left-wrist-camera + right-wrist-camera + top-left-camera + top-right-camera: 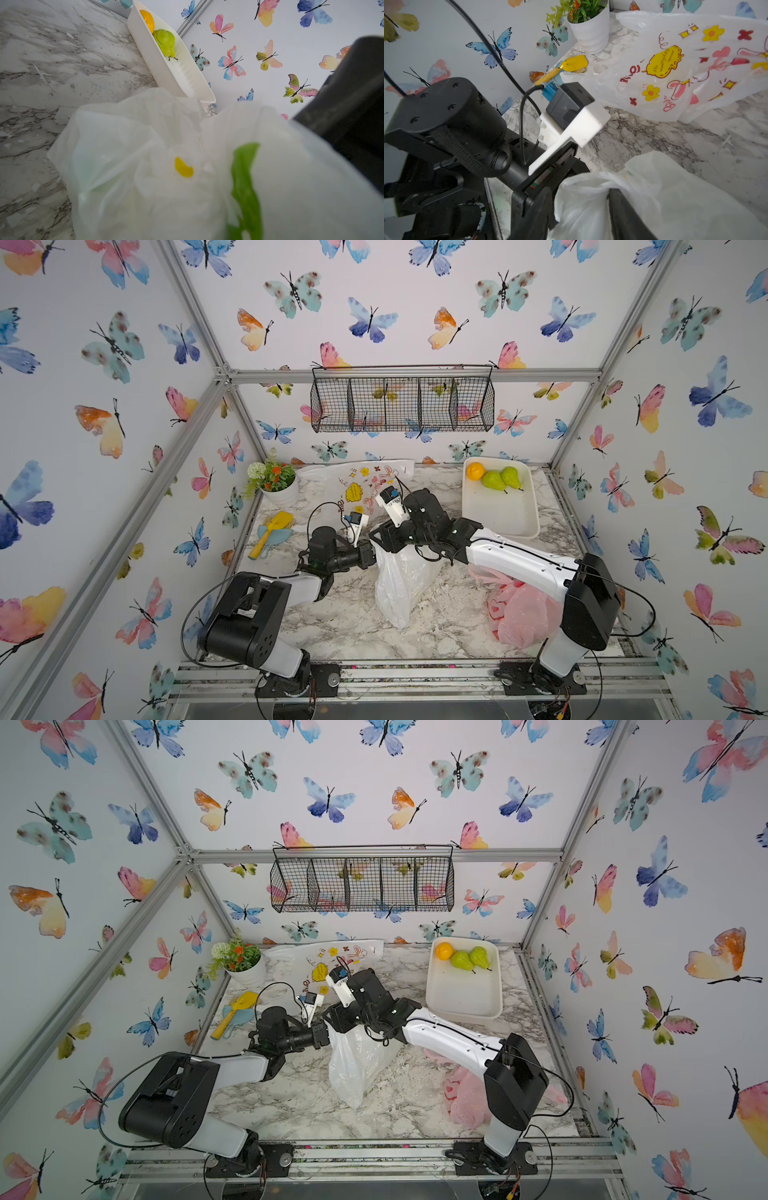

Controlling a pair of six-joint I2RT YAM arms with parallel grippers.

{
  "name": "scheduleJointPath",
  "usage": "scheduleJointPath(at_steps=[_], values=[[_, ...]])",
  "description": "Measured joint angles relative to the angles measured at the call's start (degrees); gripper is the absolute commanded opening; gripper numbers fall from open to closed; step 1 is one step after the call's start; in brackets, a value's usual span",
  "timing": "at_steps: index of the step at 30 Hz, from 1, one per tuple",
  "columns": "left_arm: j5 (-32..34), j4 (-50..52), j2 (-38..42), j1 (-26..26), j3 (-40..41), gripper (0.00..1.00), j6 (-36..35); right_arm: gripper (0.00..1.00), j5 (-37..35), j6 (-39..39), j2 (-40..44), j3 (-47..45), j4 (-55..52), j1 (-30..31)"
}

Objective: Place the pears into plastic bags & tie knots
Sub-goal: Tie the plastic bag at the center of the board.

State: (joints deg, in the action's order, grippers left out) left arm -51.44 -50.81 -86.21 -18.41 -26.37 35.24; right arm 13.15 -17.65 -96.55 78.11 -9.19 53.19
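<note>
A white translucent plastic bag (399, 585) with yellow and green print (184, 168) stands mid-table. My left gripper (371, 556) is shut on its bunched top; the plastic hides its jaws in the left wrist view. My right gripper (380, 537) meets it from the right, jaws apart around the gathered plastic (581, 207), both fingers (623, 209) showing. What the bag holds cannot be made out. Two green pears (493, 481) (510, 477) lie in the white tray (498, 522) at the back right. A doodle-printed bag (361, 481) lies flat at the back. A pink bag (519, 614) sits partly under my right arm.
An orange (475, 470) shares the tray with the pears. A potted plant (278, 485) stands at the back left, with a yellow brush and blue dustpan (272, 533) in front of it. A wire basket (401, 404) hangs on the back wall.
</note>
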Motion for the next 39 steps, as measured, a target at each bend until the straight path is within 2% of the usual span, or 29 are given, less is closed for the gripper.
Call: scheduleJointPath(at_steps=[4, 6, 8, 11, 18, 21, 27, 33, 39], values=[[-0.04, -0.44, 0.00, -0.04, -0.61, 0.00, 0.81, 0.53, 7.02, 1.42, 5.81, -4.42, -2.91, -3.45], [-0.09, -0.42, 0.00, -0.04, -1.36, 0.00, 0.96, 0.37, 8.68, 1.46, 9.92, -6.84, -3.30, -7.89], [-0.13, -0.37, -0.09, -0.04, -2.32, 0.00, 0.96, 0.27, 8.15, 1.97, 13.66, -8.66, -4.07, -13.18], [-0.33, -0.09, -0.59, -0.04, -3.74, 0.00, 0.87, 0.26, 5.33, 3.45, 14.93, -9.01, -5.73, -17.64], [-0.83, 0.83, -2.93, -0.26, -5.77, 0.00, 0.83, 0.24, 9.73, 2.38, 12.81, -15.89, -4.00, -14.32], [-0.70, 0.92, -3.26, -0.96, -5.77, 0.00, 0.98, 0.26, 11.65, 0.74, 11.72, -16.04, -1.66, -10.71], [1.22, -7.13, -4.15, -3.45, -4.28, 0.00, 7.65, 0.40, 12.37, -3.63, 9.42, -16.04, 4.68, -4.61], [2.80, -16.48, -6.47, -5.79, -3.48, 0.00, 15.47, 0.57, 8.57, -4.50, 10.23, -16.52, 5.22, -4.13], [2.97, -19.41, -6.95, -6.14, -2.54, 0.00, 18.60, 0.55, 7.96, 1.14, 11.06, -13.88, -2.58, -6.75]])
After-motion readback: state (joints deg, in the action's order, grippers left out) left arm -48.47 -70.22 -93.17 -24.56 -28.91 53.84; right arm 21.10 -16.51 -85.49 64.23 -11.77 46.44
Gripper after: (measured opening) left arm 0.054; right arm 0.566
